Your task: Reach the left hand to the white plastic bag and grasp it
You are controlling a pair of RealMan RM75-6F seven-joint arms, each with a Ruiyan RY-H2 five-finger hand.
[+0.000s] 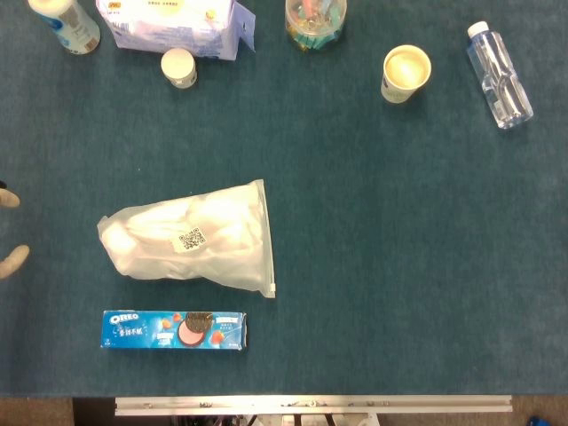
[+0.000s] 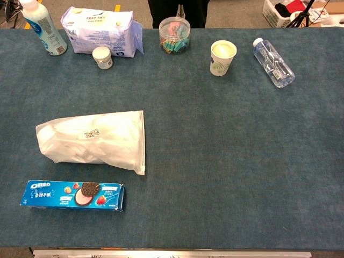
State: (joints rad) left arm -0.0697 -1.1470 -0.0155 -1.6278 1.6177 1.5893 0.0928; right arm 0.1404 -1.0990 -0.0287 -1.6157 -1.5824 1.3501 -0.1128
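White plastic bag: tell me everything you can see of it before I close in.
The white plastic bag is frosted and translucent, lying flat on the blue table. Its straight zip-type edge faces right; the rounded, crumpled end faces left. A small QR-code label sits on top. It looks puffed with pale contents. The Oreo box lies just in front, apart. Nothing grips it; the left hand shows only as fingertips at the left edge.

**Table clutter**

Oreo box [image 2: 72, 195] lies flat nr front edge. Along back, L to R: white bottle [image 2: 44, 28], tissue pack [image 2: 102, 31], small jar [image 2: 101, 57], clip jar [image 2: 174, 36], paper cup [image 2: 223, 57], water bottle [image 2: 273, 62] on its side.
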